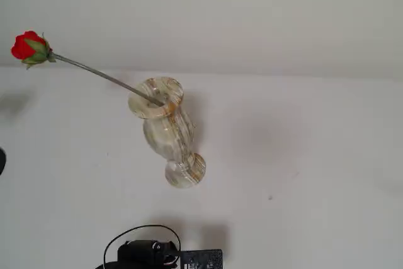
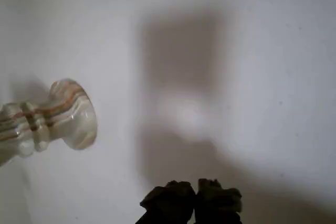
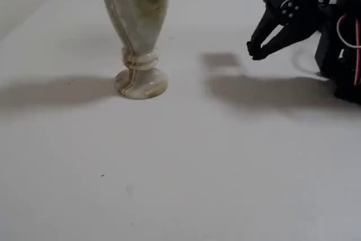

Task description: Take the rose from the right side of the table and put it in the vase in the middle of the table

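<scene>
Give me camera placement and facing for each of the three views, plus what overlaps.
Fixed view from above: looks down on the table; the rose leans out of the vase; arm base at the bottom edge.
Wrist view: rides the arm, faces the tabletop; shut claw at the bottom, vase foot on the left.
Low side fixed view: across the table; claw on the right.
All share the vase.

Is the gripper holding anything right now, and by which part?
Nothing. The gripper is shut and empty, apart from the vase; the rose already stands in it.

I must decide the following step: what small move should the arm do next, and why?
Probably just retreat to rest. The rose already has its stem in the vase, and the gripper looks shut, empty and away from it.
</scene>
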